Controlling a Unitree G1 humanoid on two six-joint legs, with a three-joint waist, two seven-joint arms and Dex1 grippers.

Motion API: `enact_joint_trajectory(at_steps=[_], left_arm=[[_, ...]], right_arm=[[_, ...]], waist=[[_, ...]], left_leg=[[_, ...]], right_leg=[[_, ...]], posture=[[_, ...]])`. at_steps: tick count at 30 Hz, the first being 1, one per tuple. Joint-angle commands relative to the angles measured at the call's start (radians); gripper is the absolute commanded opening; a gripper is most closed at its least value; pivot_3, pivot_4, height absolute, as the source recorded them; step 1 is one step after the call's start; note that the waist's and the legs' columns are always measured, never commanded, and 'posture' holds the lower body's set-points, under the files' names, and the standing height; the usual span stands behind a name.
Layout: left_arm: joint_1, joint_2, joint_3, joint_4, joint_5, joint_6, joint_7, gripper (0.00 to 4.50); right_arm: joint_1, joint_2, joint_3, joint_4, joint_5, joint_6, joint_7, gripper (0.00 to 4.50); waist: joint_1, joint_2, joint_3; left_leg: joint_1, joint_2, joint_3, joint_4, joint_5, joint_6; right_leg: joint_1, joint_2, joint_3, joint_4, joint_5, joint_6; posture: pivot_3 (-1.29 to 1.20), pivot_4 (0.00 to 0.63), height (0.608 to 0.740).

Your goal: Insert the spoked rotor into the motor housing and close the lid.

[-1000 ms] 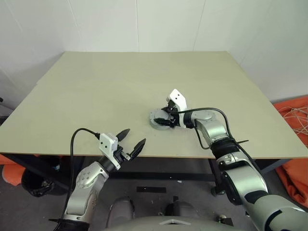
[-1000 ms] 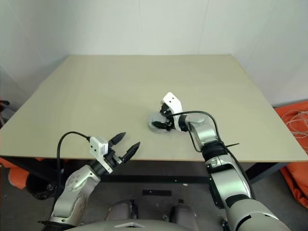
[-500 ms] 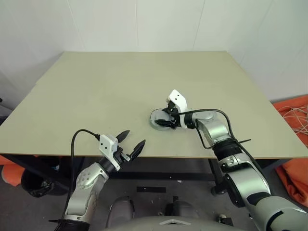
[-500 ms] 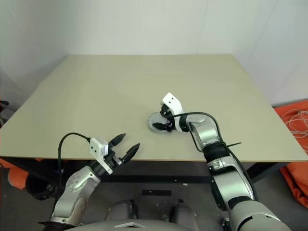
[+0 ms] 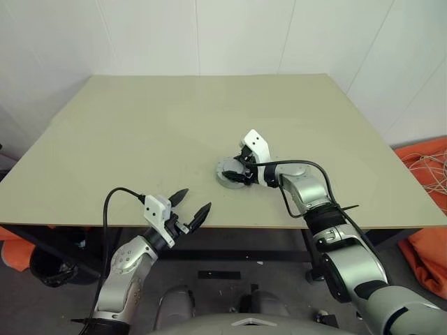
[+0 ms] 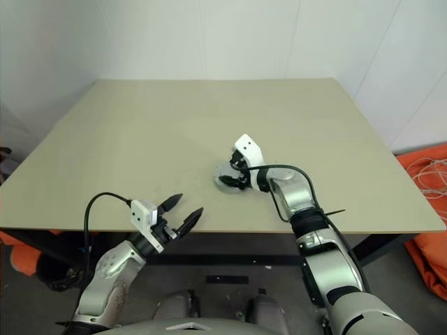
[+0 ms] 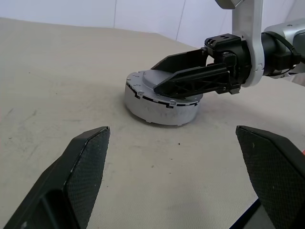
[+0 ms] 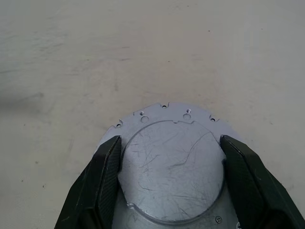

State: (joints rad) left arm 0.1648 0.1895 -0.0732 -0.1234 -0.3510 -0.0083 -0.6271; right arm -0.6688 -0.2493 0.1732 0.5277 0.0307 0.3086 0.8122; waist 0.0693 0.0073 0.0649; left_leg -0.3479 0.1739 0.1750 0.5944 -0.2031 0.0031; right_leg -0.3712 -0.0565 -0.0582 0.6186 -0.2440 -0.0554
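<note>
2 pincers: left (image 5: 190, 203), right (image 8: 167, 183); 1 lid (image 7: 157, 90)

Walls: plain white panels (image 5: 147, 35) are standing behind and beside the table, thin vertical seams running down them.
Table: a broad beige tabletop (image 5: 140, 132) is filling the middle of the head views, sitting on a dark frame (image 5: 230, 255).
Floor: grey floor (image 5: 42, 300) is showing below the near table edge.
Right side: orange fabric (image 5: 426, 237) is lying on the floor, pale cords (image 5: 427, 167) resting on it.
Light: even, soft light is falling across the tabletop.
</note>
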Motion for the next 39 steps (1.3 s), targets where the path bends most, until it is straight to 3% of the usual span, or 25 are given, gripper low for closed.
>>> enact_joint_trajectory(at_steps=[1,26,37,39], left_arm=[[-0.006,0.001,0.004,-0.04,-0.011,-0.005,0.001,4.5],[-0.022,0.005,0.011,-0.019,0.003,-0.037,-0.006,4.5],[-0.286,0.064,0.127,0.228,0.002,-0.035,0.003,4.5],[-0.333,0.067,0.133,0.259,0.0,-0.03,-0.007,4.11]], right_arm=[[-0.012,-0.005,-0.012,-0.001,-0.001,0.003,-0.027,3.19],[-0.014,-0.024,0.072,-0.017,-0.051,0.076,-0.03,3.19],[-0.012,-0.02,0.071,-0.029,-0.047,0.093,-0.042,3.19],[-0.01,-0.019,0.07,-0.033,-0.046,0.094,-0.045,3.19]], waist=[[0.0,0.0,0.0],[0.0,0.0,0.0],[0.0,0.0,0.0],[0.0,0.0,0.0]], left_leg=[[0.0,0.0,0.0,0.0,0.0,0.0],[0.002,0.0,0.0,0.0,0.0,0.0],[0.003,-0.001,0.0,-0.001,0.0,0.0],[0.003,-0.001,0.0,-0.001,0.0,0.0]], right_leg=[[0.0,0.0,0.0,0.0,0.0,0.0],[0.002,0.0,0.0,0.0,0.0,0.001],[0.002,0.0,0.001,0.0,0.0,0.001],[0.002,0.0,0.001,0.0,0.0,0.0]], posture=[[0.0,0.0,0.74],[0.0,0.0,0.74],[0.0,0.0,0.74],[0.0,0.0,0.74]])
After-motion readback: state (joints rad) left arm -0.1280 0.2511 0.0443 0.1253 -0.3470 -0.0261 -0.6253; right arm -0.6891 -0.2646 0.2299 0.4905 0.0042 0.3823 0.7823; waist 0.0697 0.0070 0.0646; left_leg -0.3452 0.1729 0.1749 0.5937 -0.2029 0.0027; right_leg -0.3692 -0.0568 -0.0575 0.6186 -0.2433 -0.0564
